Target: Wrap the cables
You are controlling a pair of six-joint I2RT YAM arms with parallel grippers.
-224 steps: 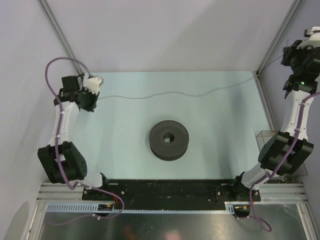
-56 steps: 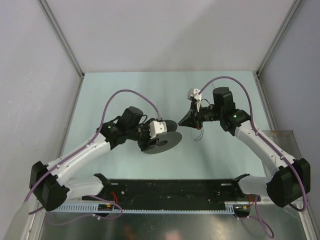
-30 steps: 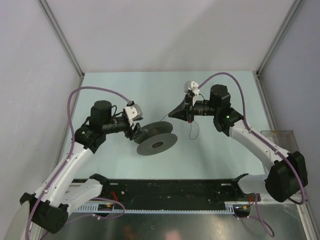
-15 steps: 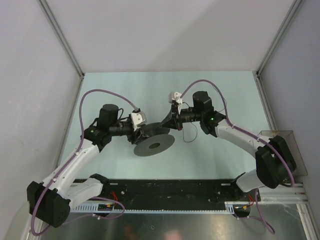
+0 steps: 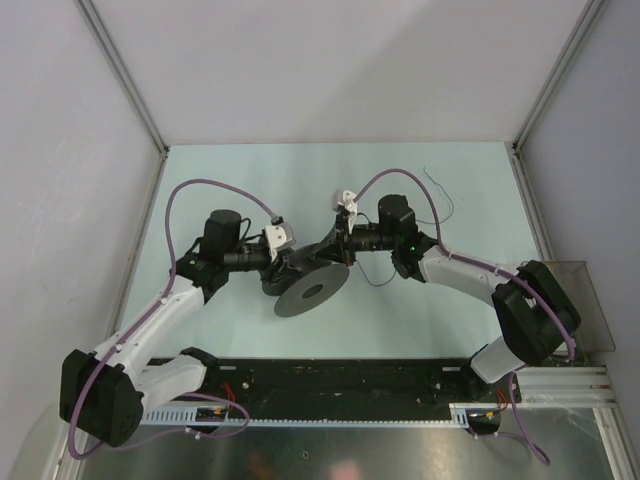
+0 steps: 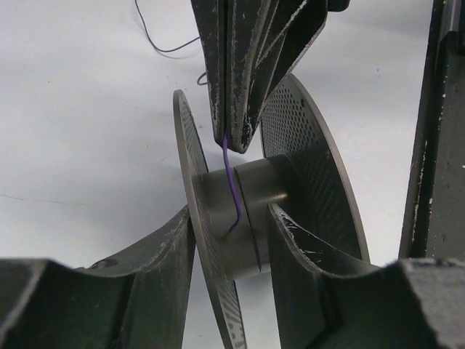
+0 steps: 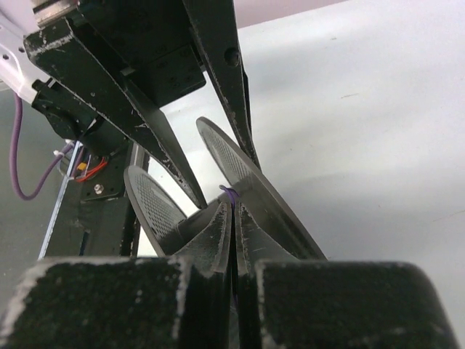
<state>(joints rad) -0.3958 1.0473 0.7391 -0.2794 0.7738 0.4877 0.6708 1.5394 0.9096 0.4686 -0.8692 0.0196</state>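
The right end effector (image 7: pixel 233 211) has its fingers pressed flat together, nipping the cable (image 6: pixel 231 178) at their very tips. It reaches down into the gap between the two flanges of the spool (image 5: pixel 310 292). From that pinch the cable, a purplish thread, drops to the hub (image 6: pixel 272 211) just below the tips and curves onto it. Opposite, the left end effector (image 6: pixel 231 222) is closed on the spool with a finger on either side of one flange. It holds the spool tilted and apparently clear of the table (image 5: pixel 230 180), though how deep the bite goes I cannot tell. Behind the right end effector the free cable trails off: a slack loop hangs beneath its wrist, and a curled end lies on the table well beyond the arm. The cable looks almost weightless and flexible, but it keeps bends of its own and should slip easily through a loose pinch. A hard tug would likely kink or snap it. It is best held close to the hub on a short, lightly taut span. The spool looks rigid and light but has thin perforated flanges, so it is better gripped near the hub.
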